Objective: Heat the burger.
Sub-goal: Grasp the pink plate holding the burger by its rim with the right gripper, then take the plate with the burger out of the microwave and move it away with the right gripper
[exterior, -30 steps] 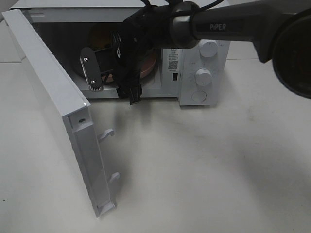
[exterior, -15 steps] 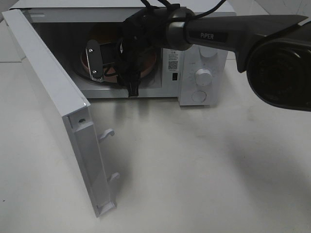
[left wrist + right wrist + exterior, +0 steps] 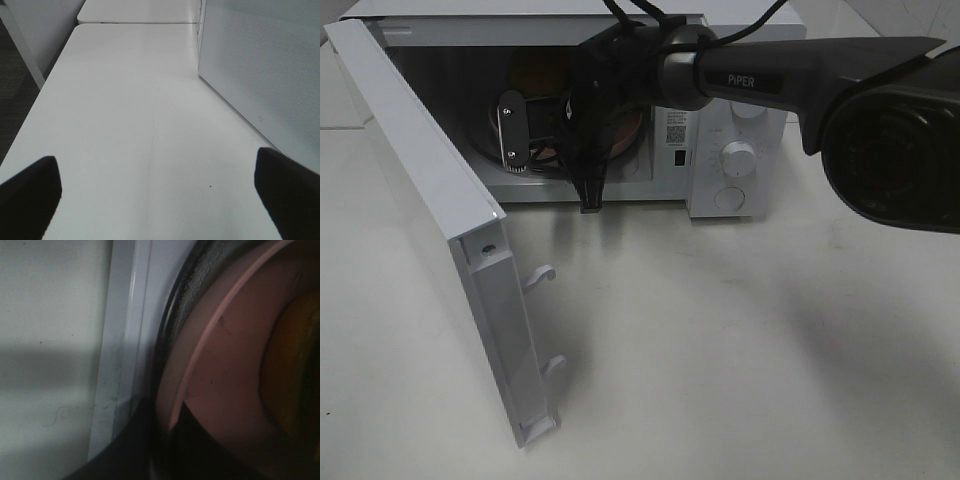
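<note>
Reaching into the microwave (image 3: 740, 110) at upper centre, the right tool (image 3: 535, 135) is seen gripping the plate (image 3: 220, 385); the left tool (image 3: 160, 200) is spread wide, empty.

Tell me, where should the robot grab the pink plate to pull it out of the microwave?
Probably the pink plate is best pinched by its thin raised rim at the edge nearest the open doorway, coming straight in from the front. The microwave walls close off the other sides, and the burger fills the plate's middle.
</note>
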Action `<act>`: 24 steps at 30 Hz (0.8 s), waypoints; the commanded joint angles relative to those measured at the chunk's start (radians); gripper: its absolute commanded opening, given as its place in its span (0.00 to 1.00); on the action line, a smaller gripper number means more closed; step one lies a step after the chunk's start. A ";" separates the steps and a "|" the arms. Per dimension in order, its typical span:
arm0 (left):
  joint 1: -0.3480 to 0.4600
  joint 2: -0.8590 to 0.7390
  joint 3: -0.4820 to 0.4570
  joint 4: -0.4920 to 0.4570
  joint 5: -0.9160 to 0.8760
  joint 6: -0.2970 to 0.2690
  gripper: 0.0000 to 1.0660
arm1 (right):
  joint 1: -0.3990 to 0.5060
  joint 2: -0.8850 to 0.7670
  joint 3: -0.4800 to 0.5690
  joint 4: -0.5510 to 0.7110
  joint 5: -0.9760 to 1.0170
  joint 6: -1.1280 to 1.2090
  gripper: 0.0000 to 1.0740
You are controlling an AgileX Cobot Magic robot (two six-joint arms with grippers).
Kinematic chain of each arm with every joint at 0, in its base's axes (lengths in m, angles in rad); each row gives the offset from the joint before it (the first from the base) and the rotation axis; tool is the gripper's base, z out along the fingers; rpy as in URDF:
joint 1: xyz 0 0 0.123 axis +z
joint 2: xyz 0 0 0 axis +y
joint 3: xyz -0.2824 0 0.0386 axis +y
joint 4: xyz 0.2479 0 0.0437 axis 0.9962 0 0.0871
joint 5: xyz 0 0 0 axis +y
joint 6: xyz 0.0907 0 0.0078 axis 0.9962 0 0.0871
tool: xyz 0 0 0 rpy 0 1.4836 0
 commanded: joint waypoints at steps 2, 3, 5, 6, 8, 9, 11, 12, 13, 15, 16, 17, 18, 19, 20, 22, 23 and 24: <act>0.001 -0.020 -0.003 -0.005 -0.009 0.001 0.96 | 0.003 -0.016 -0.011 0.003 -0.014 0.005 0.00; 0.001 -0.020 -0.003 -0.005 -0.009 0.001 0.96 | 0.003 -0.016 -0.011 0.003 -0.014 0.005 0.00; 0.001 -0.020 -0.003 -0.005 -0.009 0.001 0.96 | 0.008 -0.019 -0.009 0.004 0.005 -0.011 0.00; 0.001 -0.020 -0.003 -0.005 -0.009 0.001 0.96 | 0.011 -0.025 -0.007 0.004 0.023 -0.035 0.00; 0.001 -0.020 -0.003 -0.005 -0.009 0.001 0.96 | 0.011 -0.030 -0.003 0.005 0.025 -0.041 0.00; 0.001 -0.020 -0.003 -0.005 -0.009 0.001 0.96 | 0.019 -0.044 0.022 0.005 0.011 -0.057 0.00; 0.001 -0.020 -0.003 -0.005 -0.009 0.001 0.96 | 0.021 -0.055 0.035 0.005 0.010 -0.069 0.00; 0.001 -0.020 -0.003 -0.005 -0.009 0.001 0.96 | 0.021 -0.078 0.061 0.005 0.000 -0.096 0.00; 0.001 -0.020 -0.003 -0.005 -0.009 0.001 0.96 | 0.021 -0.090 0.078 0.005 -0.013 -0.108 0.00; 0.001 -0.020 -0.003 -0.005 -0.009 0.001 0.96 | 0.021 -0.111 0.112 0.005 -0.043 -0.125 0.00; 0.001 -0.020 -0.003 -0.005 -0.009 0.001 0.96 | 0.021 -0.122 0.129 0.005 -0.056 -0.130 0.00; 0.001 -0.020 -0.003 -0.005 -0.009 0.001 0.96 | 0.021 -0.122 0.129 0.005 -0.056 -0.130 0.00; 0.001 -0.020 -0.003 -0.005 -0.009 0.001 0.96 | 0.021 -0.141 0.161 0.005 -0.080 -0.132 0.00; 0.001 -0.020 -0.003 -0.005 -0.009 0.001 0.96 | 0.021 -0.141 0.161 0.005 -0.080 -0.132 0.00; 0.001 -0.020 -0.003 -0.005 -0.009 0.001 0.96 | 0.021 -0.162 0.202 0.005 -0.108 -0.148 0.00; 0.001 -0.020 -0.003 -0.005 -0.009 0.001 0.96 | 0.021 -0.173 0.221 0.004 -0.120 -0.162 0.00; 0.001 -0.020 -0.003 -0.005 -0.009 0.001 0.96 | 0.021 -0.194 0.254 0.005 -0.141 -0.187 0.00; 0.001 -0.020 -0.003 -0.005 -0.009 0.001 0.96 | 0.021 -0.203 0.273 0.005 -0.150 -0.201 0.00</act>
